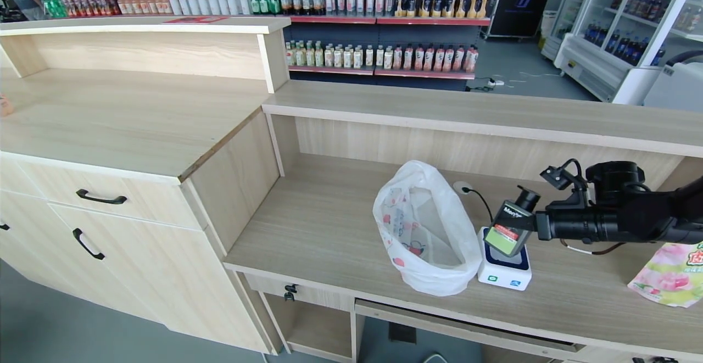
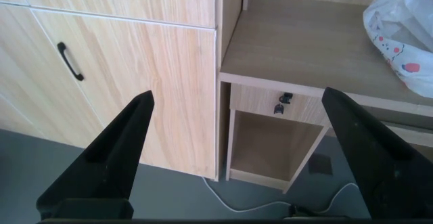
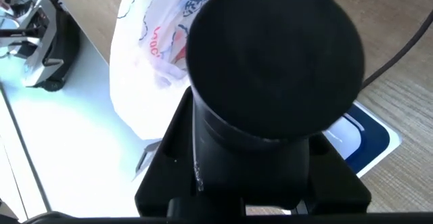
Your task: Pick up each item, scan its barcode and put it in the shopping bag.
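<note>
Right gripper (image 1: 524, 224) clamps the bottle (image 1: 508, 236) just above the scanner (image 1: 502, 278); best turn its barcode squarely toward the scanner's window and hold steady before going to the shopping bag (image 1: 425, 225) beside the scanner

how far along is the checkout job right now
Done: the shopping bag shows nothing clearly inside. In hand: the right gripper holds a bottle over the scanner. Left: bagging it, then the pink packet lying on the counter.

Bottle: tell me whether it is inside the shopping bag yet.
No, the right gripper holds the bottle over the scanner, beside the shopping bag.
</note>
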You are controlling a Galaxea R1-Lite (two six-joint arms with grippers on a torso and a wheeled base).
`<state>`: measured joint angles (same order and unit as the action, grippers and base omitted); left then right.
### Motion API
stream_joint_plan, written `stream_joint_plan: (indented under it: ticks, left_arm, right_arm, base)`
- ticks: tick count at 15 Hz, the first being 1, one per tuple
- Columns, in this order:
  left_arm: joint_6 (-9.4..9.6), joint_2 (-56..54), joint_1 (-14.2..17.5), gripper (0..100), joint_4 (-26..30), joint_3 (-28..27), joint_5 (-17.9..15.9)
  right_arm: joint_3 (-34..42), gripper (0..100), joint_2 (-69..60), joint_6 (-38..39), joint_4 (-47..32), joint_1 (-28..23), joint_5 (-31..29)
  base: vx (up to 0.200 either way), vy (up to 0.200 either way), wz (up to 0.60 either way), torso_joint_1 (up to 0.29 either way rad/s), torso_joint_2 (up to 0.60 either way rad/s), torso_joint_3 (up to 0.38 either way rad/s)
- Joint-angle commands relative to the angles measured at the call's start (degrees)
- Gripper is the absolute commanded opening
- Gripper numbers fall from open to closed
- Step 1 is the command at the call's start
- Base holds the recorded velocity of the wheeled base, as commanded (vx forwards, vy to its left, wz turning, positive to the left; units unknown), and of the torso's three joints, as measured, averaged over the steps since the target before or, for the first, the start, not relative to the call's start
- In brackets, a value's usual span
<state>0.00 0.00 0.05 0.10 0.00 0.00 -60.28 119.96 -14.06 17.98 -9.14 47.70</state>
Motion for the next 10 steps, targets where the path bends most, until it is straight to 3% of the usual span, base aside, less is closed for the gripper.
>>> stream_joint_plan:
  ticks: [1,10]
  left_arm:
    - [0.00,0.09,0.04,100,-0.01,0.00,0.00]
    - [0.00,0.09,0.04,100,-0.01,0.00,0.00]
  right_arm:
    - [-0.45,0,1.25,-0.09,0.04,0.35,-0.15]
    - [-2.03,0,3.36,0.17,-0.05,0.88,-1.82]
  base:
    - [0.000,0.000,0.00,0.000,0.00,0.000]
    - [0.000,0.000,0.00,0.000,0.00,0.000]
